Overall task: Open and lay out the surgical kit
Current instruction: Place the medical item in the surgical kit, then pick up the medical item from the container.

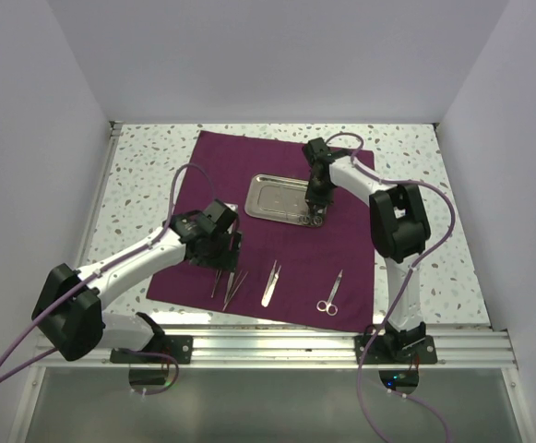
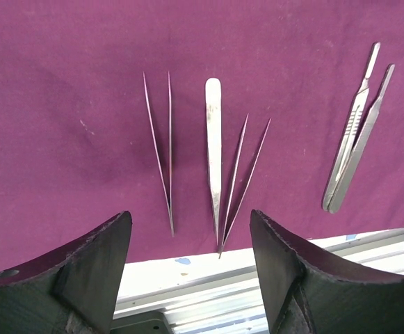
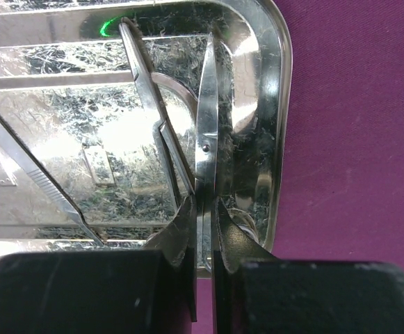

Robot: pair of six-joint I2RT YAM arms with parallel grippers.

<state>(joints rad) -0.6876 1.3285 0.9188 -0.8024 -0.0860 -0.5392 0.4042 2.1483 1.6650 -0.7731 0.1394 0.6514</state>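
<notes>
Cloth: the dark purple cloth (image 1: 277, 268) is being seen spread flat on the speckled table (image 1: 148, 175)
Tray: the shiny steel tray (image 1: 272, 196) is being carried by the far middle part of the cloth
Right gripper: the right gripper (image 3: 203, 223) is being squeezed tight on the small scissors (image 3: 206, 118), at the near right corner of the tray
Scissors in the tray: they are being pinched by their lower part, with the blades shut and pointing away from the gripper
Other tools in the tray: a thin steel tool (image 3: 142, 83) is being seen just beside the scissors, and a ridged steel handle (image 3: 38, 177) further left
Left gripper: the left gripper (image 2: 191, 257) is being held wide apart above the near edge of the cloth, and nothing is being gripped
Tweezers: one thin pair (image 2: 161, 149) is being seen on the cloth between the left fingers (image 2: 94, 271), with a flat steel tool (image 2: 214, 139) and a second thin pair (image 2: 247, 170) close by it
Wide tweezers: the wide tweezers (image 2: 354, 149) are being seen apart, on the right
Second scissors: the ring-handled scissors (image 1: 330, 295) are being seen on the near right part of the cloth
</notes>
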